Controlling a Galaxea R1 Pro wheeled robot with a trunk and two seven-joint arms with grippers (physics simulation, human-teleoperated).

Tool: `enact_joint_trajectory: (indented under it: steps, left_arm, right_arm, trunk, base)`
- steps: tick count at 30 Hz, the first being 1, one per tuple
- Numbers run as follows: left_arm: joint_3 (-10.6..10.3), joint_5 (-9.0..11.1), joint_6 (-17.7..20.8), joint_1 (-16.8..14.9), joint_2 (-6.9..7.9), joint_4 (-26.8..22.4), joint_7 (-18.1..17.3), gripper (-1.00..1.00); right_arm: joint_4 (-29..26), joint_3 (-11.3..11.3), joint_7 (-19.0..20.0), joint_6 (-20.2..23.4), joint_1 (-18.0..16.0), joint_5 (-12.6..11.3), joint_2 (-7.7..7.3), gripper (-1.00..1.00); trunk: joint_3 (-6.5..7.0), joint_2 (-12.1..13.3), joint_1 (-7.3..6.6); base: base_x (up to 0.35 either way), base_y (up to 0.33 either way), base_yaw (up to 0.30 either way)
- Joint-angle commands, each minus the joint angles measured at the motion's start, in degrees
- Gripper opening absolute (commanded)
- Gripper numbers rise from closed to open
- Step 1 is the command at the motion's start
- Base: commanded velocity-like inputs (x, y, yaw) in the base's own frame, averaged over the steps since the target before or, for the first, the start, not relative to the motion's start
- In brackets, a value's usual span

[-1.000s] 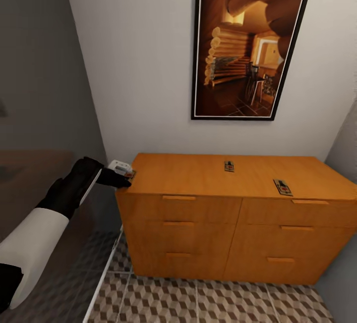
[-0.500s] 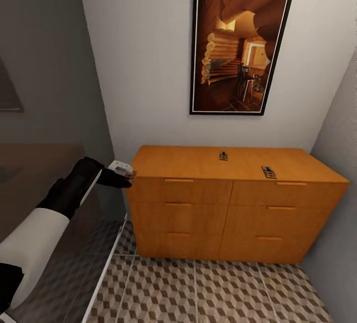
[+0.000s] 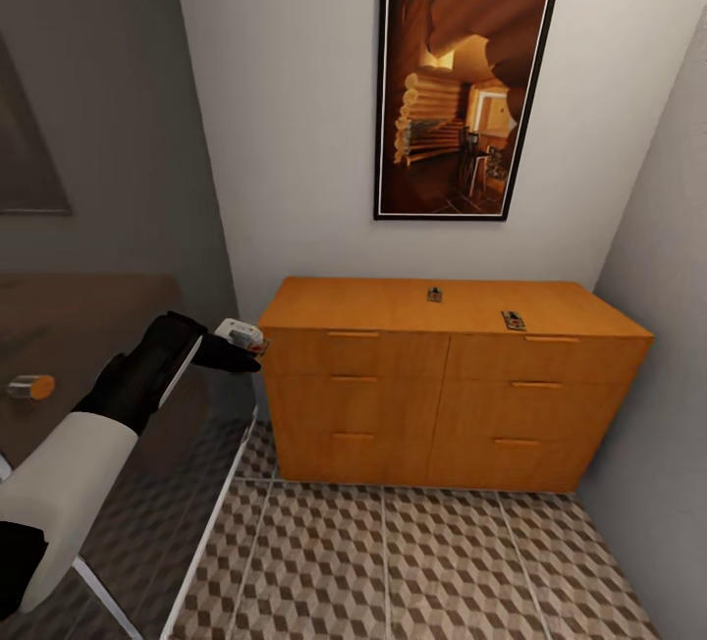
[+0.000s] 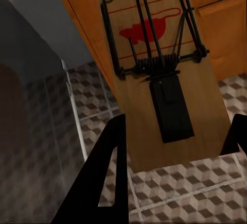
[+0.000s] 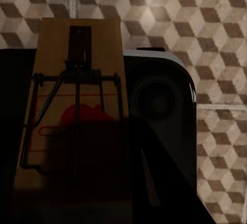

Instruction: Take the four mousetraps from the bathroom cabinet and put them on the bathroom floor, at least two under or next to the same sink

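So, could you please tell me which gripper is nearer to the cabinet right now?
Left. The left gripper holds a mousetrap just off the cabinet's left front corner. The right gripper's distance cannot be judged; its wrist view shows another mousetrap above the floor tiles.

Left arm [image 3: 69, 483] outstretched, its gripper [image 3: 241, 350] clamped, black fingers [image 4: 100, 177] forward

No readable text, brand, number or label appears anywhere; the nearest thing to a sign is a red mouse-shaped mark printed on the mousetrap [image 4: 164, 74] seen from the left wrist; a similar red mark shows dimly on another mousetrap [image 5: 72, 116].
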Motion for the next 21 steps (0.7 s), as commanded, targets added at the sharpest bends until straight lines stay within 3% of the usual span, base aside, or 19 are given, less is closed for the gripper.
enact_joint_trajectory:
  steps: [1,13,17,21]
  left_arm:
    - [-0.1,-0.6,0.0,0.0,0.06,0.0,-0.5,-1.0]
    - [-0.3,-0.7,-0.3,0.6,-1.8,4.3,-0.6,-1.0]
    - [-0.4,-0.7,-1.1,4.3,-2.17,6.5,-0.7,-1.0]
    - [-0.4,-0.7,-8.1,9.0,-2.22,9.4,-0.5,-1.0]
  right_arm:
    - [-0.1,0.2,-0.1,-0.1,0.0,-0.3,0.02,-1.0]
    - [-1.1,0.2,-0.1,-0.1,0.0,-0.3,-0.14,-1.0]
    - [-3.3,0.2,-0.2,-0.2,0.0,-0.2,-0.35,-1.0]
    - [-5.9,0.2,-0.2,-0.1,0.0,-0.2,-0.43,-1.0]
  trunk:
    - [-0.05,0.0,-0.01]
    - [-0.05,0.0,-0.01]
    - [-0.05,0.0,-0.01]
    - [-0.05,0.0,-0.01]
  base:
    - [-0.073,0.0,0.0]
    - [-0.013,0.0,0.0]
    - [0.0,0.0,0.0]
    - [0.0,0.0,0.0]
